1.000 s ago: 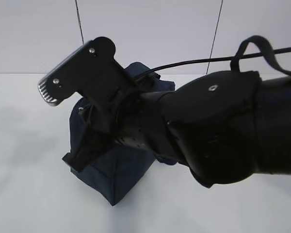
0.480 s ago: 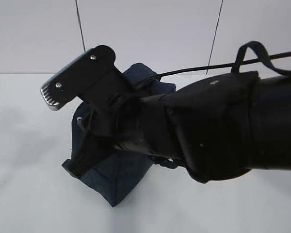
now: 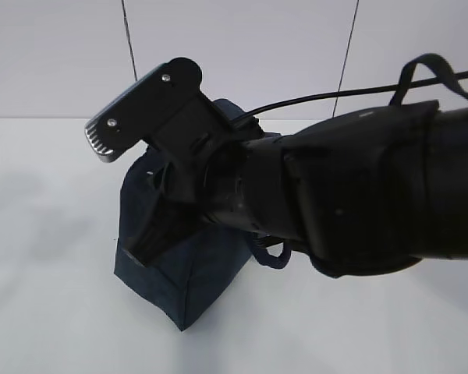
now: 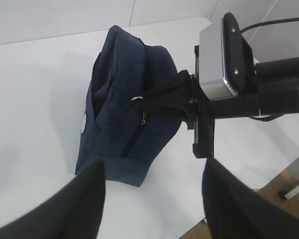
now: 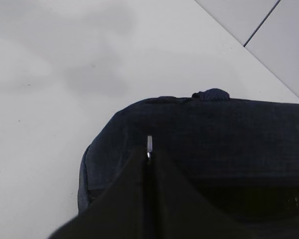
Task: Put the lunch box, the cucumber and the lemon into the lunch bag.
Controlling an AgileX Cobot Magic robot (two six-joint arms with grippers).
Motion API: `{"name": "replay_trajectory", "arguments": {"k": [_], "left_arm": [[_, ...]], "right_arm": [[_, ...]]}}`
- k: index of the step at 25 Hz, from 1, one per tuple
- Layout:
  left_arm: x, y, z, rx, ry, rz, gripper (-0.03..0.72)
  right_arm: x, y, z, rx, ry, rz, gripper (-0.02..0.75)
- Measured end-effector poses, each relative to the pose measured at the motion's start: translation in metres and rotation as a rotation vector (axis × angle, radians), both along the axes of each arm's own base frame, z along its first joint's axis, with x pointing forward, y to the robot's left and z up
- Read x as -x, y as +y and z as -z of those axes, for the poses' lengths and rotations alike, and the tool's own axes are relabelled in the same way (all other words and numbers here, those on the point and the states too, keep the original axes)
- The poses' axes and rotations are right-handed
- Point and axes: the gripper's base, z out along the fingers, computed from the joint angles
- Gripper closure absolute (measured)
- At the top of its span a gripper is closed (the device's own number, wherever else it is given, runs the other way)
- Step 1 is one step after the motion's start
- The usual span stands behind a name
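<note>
The dark navy lunch bag [image 3: 191,284] stands on the white table, also visible in the left wrist view [image 4: 119,74] and the right wrist view [image 5: 214,124]. My right gripper [image 5: 149,152] is shut on the metal ring pull [image 4: 136,101] of the bag's top zipper; a sliver of metal [image 5: 149,143] shows at its fingertips. My left gripper [image 4: 153,168] hangs open above the table just in front of the bag, with nothing between its fingers. The lunch box, the cucumber and the lemon are out of view.
My right arm [image 3: 359,195] fills the right half of the exterior view and hides the table behind it. The table's edge and wooden floor [image 4: 289,174] lie close to the right of the left gripper. A tiled wall [image 3: 242,47] stands behind.
The right gripper has moved a little to the right with the zipper pull, and the bag has shifted and straightened with it. The left gripper's opening is unchanged.
</note>
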Motion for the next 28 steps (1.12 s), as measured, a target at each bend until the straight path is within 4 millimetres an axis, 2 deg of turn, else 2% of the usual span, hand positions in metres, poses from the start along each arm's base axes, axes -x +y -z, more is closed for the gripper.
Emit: {"name": "replay_trajectory", "arguments": {"k": [9, 17, 28], "left_arm": [[0.0, 0.0, -0.001, 0.005, -0.007, -0.003, 0.258], [0.0, 0.0, -0.001, 0.006, -0.008, -0.003, 0.258], [0.0, 0.0, -0.001, 0.006, -0.008, -0.003, 0.258]], "right_arm": [[-0.001, -0.003, -0.005, -0.022, 0.003, 0.016, 0.717], [0.002, -0.007, -0.017, -0.091, 0.014, 0.028, 0.717], [0.006, -0.001, -0.018, -0.155, 0.057, -0.021, 0.717]]}}
